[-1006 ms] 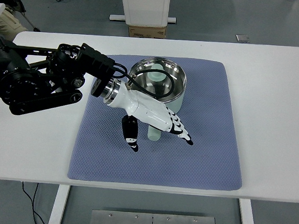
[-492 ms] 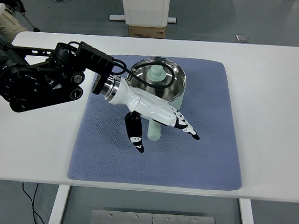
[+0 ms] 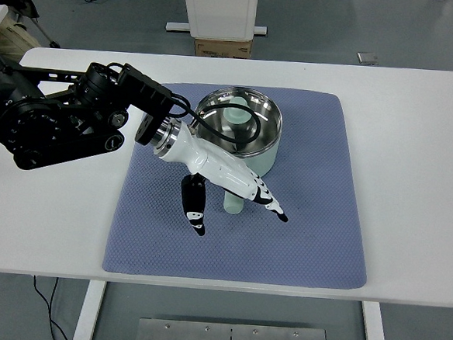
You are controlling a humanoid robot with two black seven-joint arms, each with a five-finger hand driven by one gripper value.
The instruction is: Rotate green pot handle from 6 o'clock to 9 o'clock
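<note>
Pot [image 3: 255, 145] sits on the mat's [image 3: 316, 223] upper middle: pale green wall, shiny steel inside, a black cable draped across its rim. Handle [image 3: 233, 201] is pale green and sticks straight down from the pot toward my side, the 6 o'clock position; only its lower end shows below my palm.

My left hand [image 3: 226, 178] comes in from the left edge and lies over the handle. Fingers [image 3: 271, 206] are loosely spread, stretched down-right past the handle; thumb [image 3: 194, 208] hangs apart on the handle's left. I'm gripping nothing. I can't tell whether the palm touches the handle.

Room: open mat left of the handle, right of the pot and along the near edge. The mat lies on a white table [image 3: 420, 176] with bare top on both sides of it.

Around: my black forearm [image 3: 59, 119] covers the table's left part and the mat's upper-left corner. Past the far table edge, a white stand [image 3: 220, 10] and a cardboard box [image 3: 222, 47] on the floor. Right arm isn't visible.
</note>
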